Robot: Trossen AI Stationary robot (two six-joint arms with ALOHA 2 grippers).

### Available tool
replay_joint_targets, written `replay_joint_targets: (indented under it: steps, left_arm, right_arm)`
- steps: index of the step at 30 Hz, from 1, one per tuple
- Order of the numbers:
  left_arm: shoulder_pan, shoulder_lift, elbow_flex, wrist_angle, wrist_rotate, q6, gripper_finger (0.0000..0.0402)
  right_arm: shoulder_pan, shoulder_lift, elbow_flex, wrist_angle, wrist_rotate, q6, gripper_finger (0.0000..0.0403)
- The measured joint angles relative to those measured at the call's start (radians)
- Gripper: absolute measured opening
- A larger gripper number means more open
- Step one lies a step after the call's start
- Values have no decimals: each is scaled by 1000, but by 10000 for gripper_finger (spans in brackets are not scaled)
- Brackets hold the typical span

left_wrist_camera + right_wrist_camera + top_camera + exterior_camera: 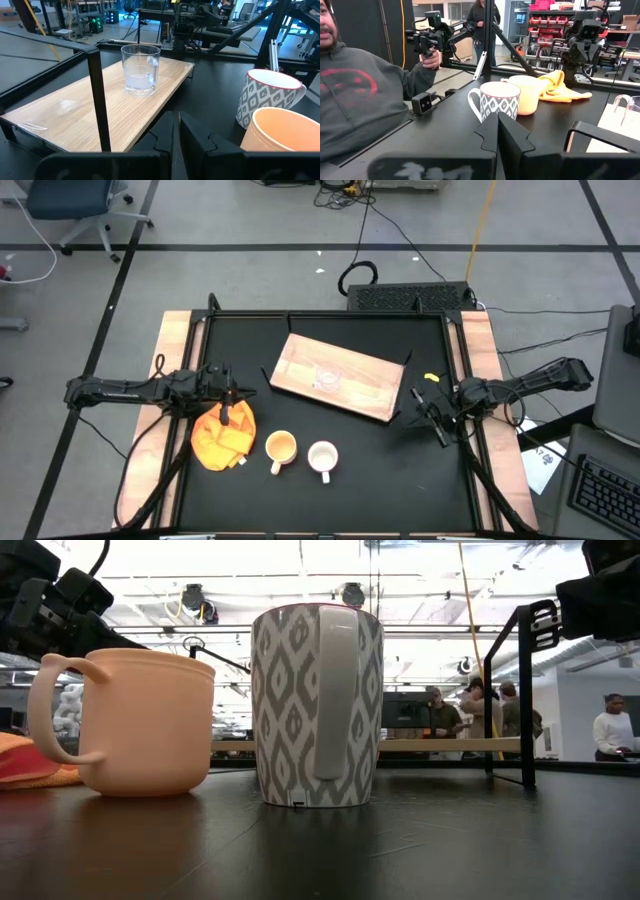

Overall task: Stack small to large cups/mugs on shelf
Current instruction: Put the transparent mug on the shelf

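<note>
At the near edge of the black desk (330,500), two handled mugs stand upright side by side, close but apart: the yellow-orange mug (281,447) and the white patterned mug (322,456), both empty, handles toward the desk's near edge. The left hand (228,392) hovers over the orange-yellow cloth (222,438), which lies just beside the yellow-orange mug. In the left wrist view its two dark fingers (192,137) are pressed together, nothing between them. The yellow-orange mug lies near this hand, the white mug just past it.

The right hand (430,415) sits near the desk's right rail, well apart from both mugs. Its fingers (507,137) meet edge to edge in the right wrist view, closed and empty.

Farther back, between the two hands, the light-wood shelf (370,385) lies flat and skewed. The clear glass cup (328,375) stands upright near its middle, handled, alone.

Beyond the desk, a person (360,100) in a grey hooded top holds a dark device (427,37).
</note>
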Motion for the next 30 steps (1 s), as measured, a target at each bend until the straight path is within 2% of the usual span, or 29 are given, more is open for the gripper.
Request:
replay_joint_targets:
  steps: [10, 15, 23, 30]
  left_arm:
    - [0, 0, -2, 185, 23, 15, 31]
    - [0, 0, -1, 239, 24, 96, 31]
    - [0, 0, 0, 384, 26, 113, 31]
    - [0, 0, 0, 390, 26, 112, 31]
  right_arm:
    - [0, 0, 0, 0, 0, -8, 0]
    - [0, 0, 0, 0, 0, -9, 0]
    - [0, 0, 0, -2, -1, -9, 0]
    - [0, 1, 0, -11, -1, -9, 0]
